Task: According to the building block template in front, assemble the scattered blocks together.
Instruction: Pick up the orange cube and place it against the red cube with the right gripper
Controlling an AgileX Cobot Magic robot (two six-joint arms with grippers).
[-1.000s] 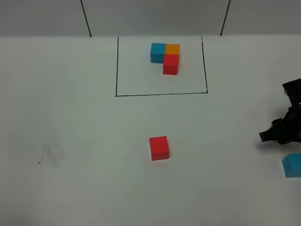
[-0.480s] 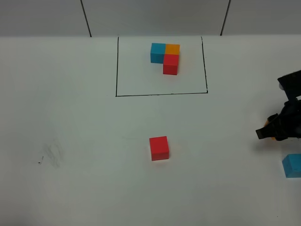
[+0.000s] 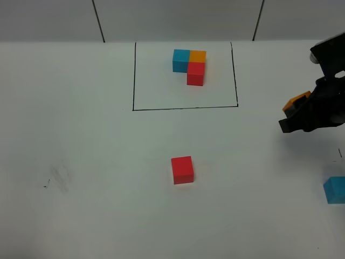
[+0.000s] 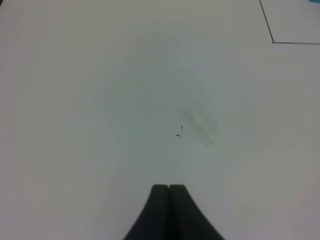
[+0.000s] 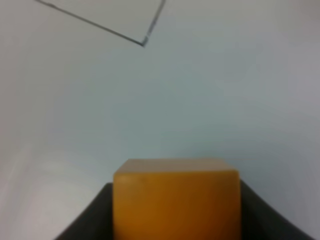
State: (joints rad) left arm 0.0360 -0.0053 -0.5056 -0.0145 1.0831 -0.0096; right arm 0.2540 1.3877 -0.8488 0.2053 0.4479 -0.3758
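- The white worktop (image 3: 81, 135) carries everything; a faint grey smudge (image 3: 60, 177) marks its left part.
- A thin black-line rectangle (image 3: 183, 108) is drawn at the far middle.
- The right end effector (image 3: 294, 110) hangs at the right side, just outside the rectangle's near right corner, its jaws half spread and gripping the orange block (image 5: 176, 200) between them.
- The left end effector (image 4: 169, 192) shows only in its wrist view, jaws pressed together with nothing between, above bare worktop near the smudge.
- The building block template (image 3: 190, 65) sits inside the rectangle: blue and orange abreast, red in front of orange.
- The red block (image 3: 182, 169) lies alone mid-worktop, well in front of the rectangle.
- The blue block (image 3: 335, 189) lies at the right edge, partly cut off.
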